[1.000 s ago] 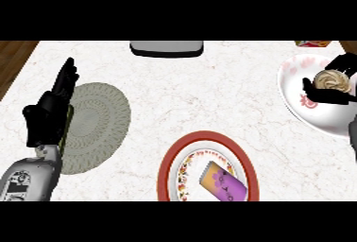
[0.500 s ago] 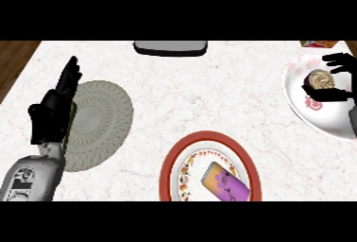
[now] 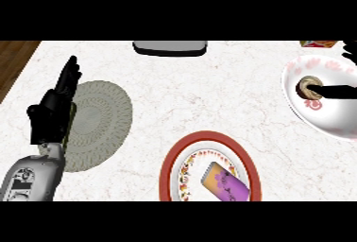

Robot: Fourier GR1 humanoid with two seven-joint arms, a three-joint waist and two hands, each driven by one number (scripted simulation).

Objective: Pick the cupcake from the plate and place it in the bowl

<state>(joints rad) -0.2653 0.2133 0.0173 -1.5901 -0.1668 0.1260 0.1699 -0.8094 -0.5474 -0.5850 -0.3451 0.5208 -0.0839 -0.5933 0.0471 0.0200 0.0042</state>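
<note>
White bowl [image 3: 333, 118] holding cupcake [image 3: 308, 88], right hand [image 3: 339, 91], grasp unclear, left hand [image 3: 50, 118] relaxed over mat [image 3: 105, 124], red-rimmed plate [image 3: 167, 166]

Cupcake [image 3: 310, 88] in bowl [image 3: 329, 122] (right hand [image 3: 342, 91] near).

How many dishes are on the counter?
2. A red-rimmed plate sits near the bottom middle; a white bowl holding the cupcake is at the right edge. Others may lie out of view.

Veined marble counter [image 3: 209, 94]; woven mat [image 3: 97, 123]; glossy bowl [image 3: 327, 120]
</note>
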